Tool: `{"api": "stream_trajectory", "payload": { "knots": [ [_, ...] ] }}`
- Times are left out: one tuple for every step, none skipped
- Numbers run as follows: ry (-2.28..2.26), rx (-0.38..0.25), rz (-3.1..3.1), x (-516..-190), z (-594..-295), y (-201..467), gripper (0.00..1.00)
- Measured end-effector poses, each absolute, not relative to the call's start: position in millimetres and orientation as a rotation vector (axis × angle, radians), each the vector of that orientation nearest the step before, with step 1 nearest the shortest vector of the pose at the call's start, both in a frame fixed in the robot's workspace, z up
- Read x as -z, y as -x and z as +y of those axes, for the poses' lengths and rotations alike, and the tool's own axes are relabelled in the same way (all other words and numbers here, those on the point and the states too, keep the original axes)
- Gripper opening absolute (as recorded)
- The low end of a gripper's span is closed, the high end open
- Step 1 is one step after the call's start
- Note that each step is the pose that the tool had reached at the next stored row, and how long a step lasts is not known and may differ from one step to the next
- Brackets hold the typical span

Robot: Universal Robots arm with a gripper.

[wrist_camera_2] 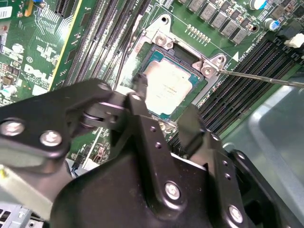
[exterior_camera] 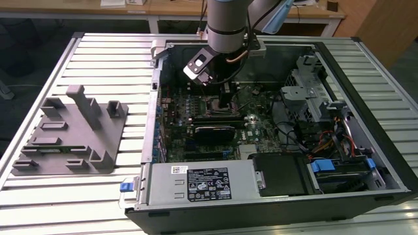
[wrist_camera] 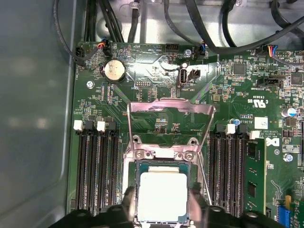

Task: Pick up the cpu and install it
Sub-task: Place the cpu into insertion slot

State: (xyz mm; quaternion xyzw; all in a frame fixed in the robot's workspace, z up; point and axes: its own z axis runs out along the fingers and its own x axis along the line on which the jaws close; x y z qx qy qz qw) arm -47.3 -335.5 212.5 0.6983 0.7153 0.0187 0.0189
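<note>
"Two wrist views look down on the board. Where does the cpu (wrist_camera: 162, 195) lie?"

"Flat inside the socket (wrist_camera: 164, 163), silver top up, as the first wrist view has it. The end effector (wrist_camera: 161, 202) straddles it, one side at each edge."

"Gripping it?"

"That cannot be told. It is spread to about the chip's width, and whether it presses on the edges or stands just off them is hidden."

"What does the first wrist view add?"

"The metal hold-down plate (wrist_camera: 171, 111) tipped up from the socket's edge, a coin battery (wrist_camera: 114, 70) past the plate, and memory slots (wrist_camera: 97, 166) on both sides of the socket."

"And the second wrist view?"

"A thin lever rod (wrist_camera_2: 261, 78) swung out from the socket's corner, and the end effector's black linkage close up."

"The exterior view?"

"The setting. The arm (exterior_camera: 225, 24) reaches down into an open computer case (exterior_camera: 365, 83) lying on a slatted table (exterior_camera: 111, 54). A grey fixture (exterior_camera: 72, 132) sits on the table at the exterior view's left, well apart from the case."
</note>
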Motion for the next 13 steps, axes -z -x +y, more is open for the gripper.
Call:
{"api": "stream_trajectory", "payload": {
  "knots": [
    [-2.168, -0.058, 2.220, -212.5, -335.5, 47.3, 0.54],
    [-2.168, -0.058, 2.220, -212.6, -335.5, 47.3, 0.47],
    [-2.168, -0.058, 2.221, -212.6, -335.5, 47.3, 0.42],
    [-2.168, -0.058, 2.220, -212.6, -335.5, 47.3, 0.42],
    [-2.168, -0.058, 2.220, -212.7, -335.5, 47.3, 0.36],
    [-2.168, -0.058, 2.221, -212.7, -335.5, 47.3, 0.30],
    [-2.168, -0.058, 2.220, -212.7, -335.5, 47.3, 0.30],
    [-2.168, -0.058, 2.220, -212.7, -335.5, 47.3, 0.24],
    [-2.168, -0.058, 2.221, -212.8, -335.5, 47.3, 0.18],
    [-2.168, -0.058, 2.220, -212.8, -335.5, 47.3, 0.18],
    [-2.168, -0.058, 2.220, -212.8, -335.5, 47.3, 0.13],
    [-2.168, -0.058, 2.220, -212.9, -335.5, 47.3, 0.13],
    [-2.168, -0.058, 2.221, -212.9, -335.5, 47.3, 0.11]
  ]
}}
